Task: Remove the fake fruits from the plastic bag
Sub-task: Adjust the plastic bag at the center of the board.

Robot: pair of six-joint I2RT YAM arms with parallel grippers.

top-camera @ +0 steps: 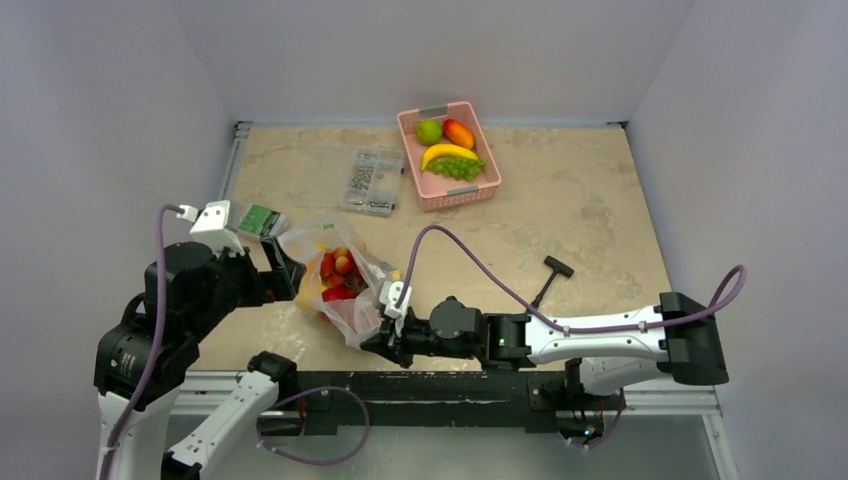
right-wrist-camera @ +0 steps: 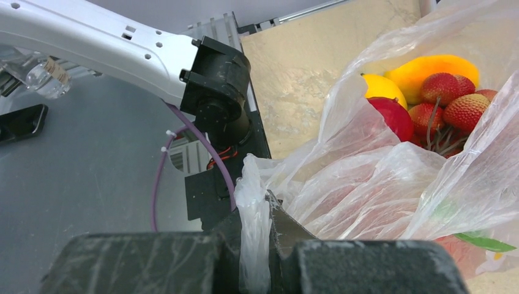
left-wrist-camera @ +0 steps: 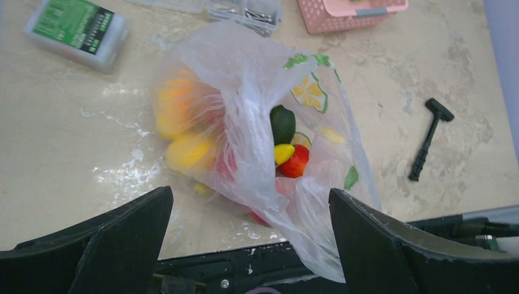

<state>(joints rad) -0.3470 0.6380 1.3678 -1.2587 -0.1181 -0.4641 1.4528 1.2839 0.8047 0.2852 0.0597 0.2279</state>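
The plastic bag (top-camera: pixel 352 312) lies crumpled near the table's front edge, clear with lemon and leaf prints (left-wrist-camera: pixel 245 92). Inside it sit the fake fruits (top-camera: pixel 338 270): red, yellow, orange and a dark green one (left-wrist-camera: pixel 294 162), and from the right wrist red lychees and a yellow-orange one (right-wrist-camera: pixel 453 104). My right gripper (top-camera: pixel 383 338) is shut on a bunched fold of the bag's near edge (right-wrist-camera: pixel 257 208). To the left of the bag hovers my left gripper (top-camera: pixel 288 272), its jaws wide open on either side of the bag's near part (left-wrist-camera: pixel 248 196), holding nothing.
A pink basket (top-camera: pixel 462 192) at the back holds a banana, green grapes and two more fruits. A clear parts case (top-camera: pixel 362 178) and a green-labelled box (top-camera: pixel 260 220) lie behind the bag. A black tool (top-camera: pixel 550 278) lies to the right.
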